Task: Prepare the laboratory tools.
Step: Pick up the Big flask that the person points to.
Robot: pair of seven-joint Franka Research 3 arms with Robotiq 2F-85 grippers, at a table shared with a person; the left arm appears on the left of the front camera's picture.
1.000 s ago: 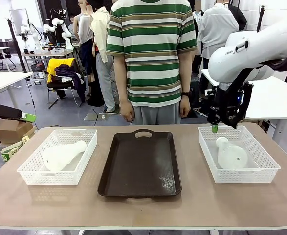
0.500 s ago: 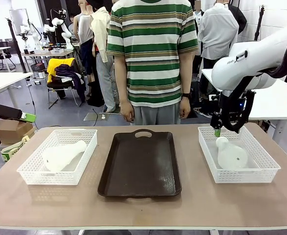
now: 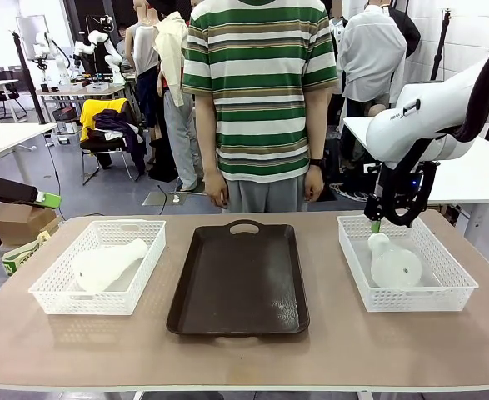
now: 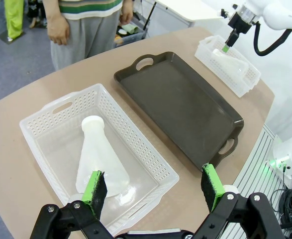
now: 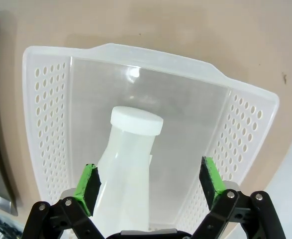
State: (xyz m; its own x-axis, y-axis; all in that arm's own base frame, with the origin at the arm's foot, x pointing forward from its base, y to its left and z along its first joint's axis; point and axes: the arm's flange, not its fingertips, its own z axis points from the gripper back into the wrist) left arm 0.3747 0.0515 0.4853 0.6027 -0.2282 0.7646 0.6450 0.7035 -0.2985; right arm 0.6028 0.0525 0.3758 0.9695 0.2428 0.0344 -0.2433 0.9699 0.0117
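Right gripper [image 5: 148, 179]: your jaws stand wide apart and hold nothing, hanging just above the right flask [image 5: 128, 164] with a green pad on either side of its shoulder
Right flask: it lies on its side in the right basket [image 5: 150, 54] directly under your fingers, capped neck pointing ahead of them
Why so: you look lined up to straddle it where the cone narrows. That is probably the surest place to pinch
Left gripper [image 4: 153, 186]: equally wide open and empty, held high and back from the table [image 4: 16, 164]
Left flask [image 4: 98, 159]: on its side in the left basket [image 4: 136, 134], below and ahead of your fingers, neck pointing away
Tray [image 3: 236, 283]: bare, off to the side of each gripper between the two baskets. Likely where the flasks should end up
Flask material: frosted translucent white, smooth, wide conical base, narrow cylindrical neck, flat white cap
Baskets: white plastic, perforated walls, smooth floor, handle cut-outs. They are shallow, so a flask rests lying down
Tray surface: dark brown, glossy, raised rim, slot handles
Risk: the smooth cone may well slide in your pads — favour the neck
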